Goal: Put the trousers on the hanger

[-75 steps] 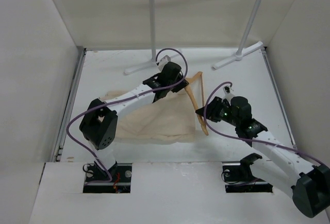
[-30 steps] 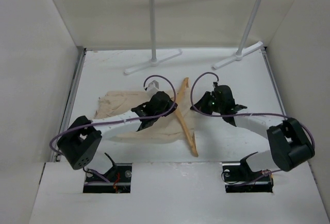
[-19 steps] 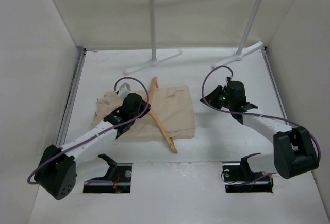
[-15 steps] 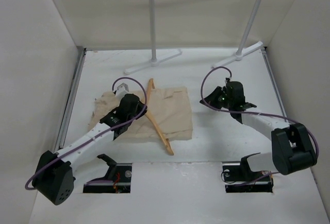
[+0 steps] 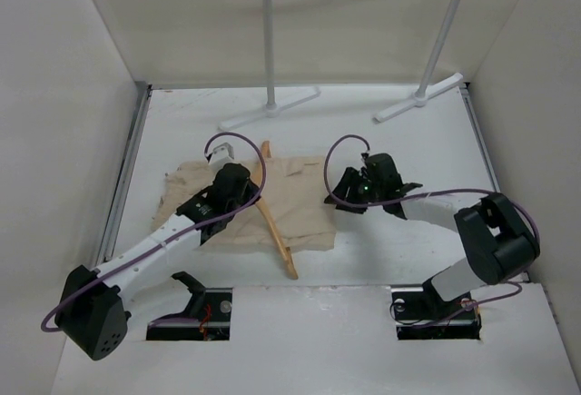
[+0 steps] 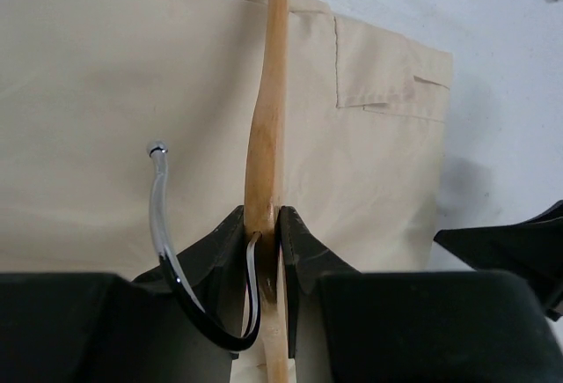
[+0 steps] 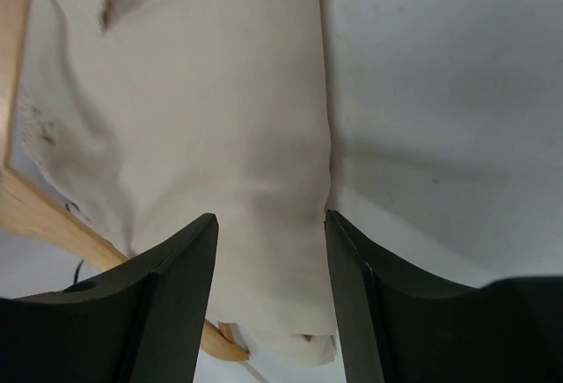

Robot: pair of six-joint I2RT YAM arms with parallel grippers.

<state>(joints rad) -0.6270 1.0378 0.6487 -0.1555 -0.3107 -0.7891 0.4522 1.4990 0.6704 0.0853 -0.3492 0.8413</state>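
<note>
The beige trousers lie flat on the white table, left of centre. The tan wooden hanger lies slanted across them, one end pointing at the near table edge. My left gripper is shut on the hanger's wood right by its metal hook, above the trousers. My right gripper is open. Its jaws straddle the trousers' right edge, low over the cloth. Part of the hanger shows at the left of the right wrist view.
A white tube rack stands at the back, its feet on the table. White walls close in the left, right and back. The dark right gripper shows at the right edge of the left wrist view.
My left gripper has carried the hanger from the trousers' right side leftward across them. My right gripper has moved left to the trousers' right edge.
</note>
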